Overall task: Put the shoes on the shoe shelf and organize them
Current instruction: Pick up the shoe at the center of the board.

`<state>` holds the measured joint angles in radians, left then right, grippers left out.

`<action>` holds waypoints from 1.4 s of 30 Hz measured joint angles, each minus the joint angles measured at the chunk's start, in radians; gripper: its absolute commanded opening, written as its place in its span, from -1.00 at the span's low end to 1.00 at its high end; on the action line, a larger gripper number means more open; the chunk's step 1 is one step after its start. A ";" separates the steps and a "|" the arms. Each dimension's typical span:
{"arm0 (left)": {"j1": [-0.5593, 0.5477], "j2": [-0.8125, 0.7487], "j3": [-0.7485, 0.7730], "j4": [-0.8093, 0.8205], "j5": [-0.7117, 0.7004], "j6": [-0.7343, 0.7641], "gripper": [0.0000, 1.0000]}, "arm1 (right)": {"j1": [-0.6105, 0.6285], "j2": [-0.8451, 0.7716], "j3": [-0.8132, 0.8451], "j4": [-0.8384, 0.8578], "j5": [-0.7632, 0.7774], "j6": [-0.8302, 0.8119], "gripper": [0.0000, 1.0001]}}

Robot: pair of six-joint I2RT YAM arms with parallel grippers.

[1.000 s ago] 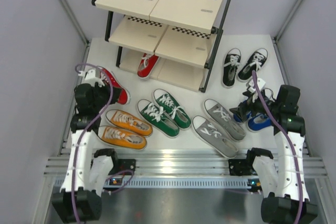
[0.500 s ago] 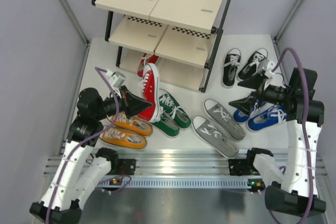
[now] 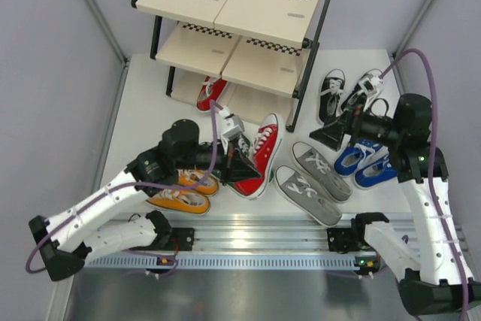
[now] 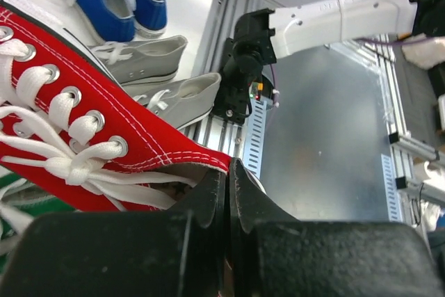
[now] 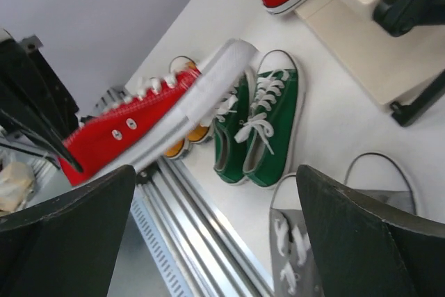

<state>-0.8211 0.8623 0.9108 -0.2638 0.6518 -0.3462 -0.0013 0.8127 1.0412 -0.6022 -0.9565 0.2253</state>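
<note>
since the earlier frame the left end effector has swung rightward, clamped on the heel collar of the red shoe, which hangs tilted just ahead of it over the green pair. the right end effector hovers wide open, empty, black pair just beyond it.

The left arm and right arm share white link shells, black joint housings and black bases. A purple cable loops along each. The left end effector and right end effector are matte black, wedge-shaped
</note>
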 measured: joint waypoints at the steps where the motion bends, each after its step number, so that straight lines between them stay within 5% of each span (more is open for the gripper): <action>1: -0.052 0.035 0.021 0.000 -0.030 0.016 -1.00 | 0.053 -0.001 -0.003 0.012 0.050 0.041 0.99; 10: -0.332 0.326 0.222 0.017 -0.175 0.127 -1.00 | 0.145 0.016 -0.135 0.064 0.302 0.251 0.99; 17: -0.362 0.414 0.243 0.039 -0.208 0.148 -1.00 | 0.136 0.016 -0.188 0.125 0.284 0.338 0.58; 25: -0.370 0.414 0.240 0.047 -0.283 0.169 -1.00 | 0.090 0.011 -0.200 0.173 0.227 0.378 0.68; 34: -0.371 0.411 0.216 0.054 -0.361 0.193 -1.00 | 0.063 0.005 -0.216 0.201 0.189 0.382 0.47; 40: -0.371 0.412 0.199 0.057 -0.407 0.214 -1.00 | 0.034 -0.001 -0.223 0.220 0.175 0.371 0.07; 42: -0.371 0.419 0.197 0.057 -0.411 0.218 -1.00 | 0.023 -0.008 -0.232 0.227 0.174 0.367 -0.25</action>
<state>-1.1919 1.2816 1.1076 -0.2070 0.2405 -0.1280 0.0219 0.8051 0.8089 -0.3752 -0.7826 0.5926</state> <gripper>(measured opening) 0.026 0.525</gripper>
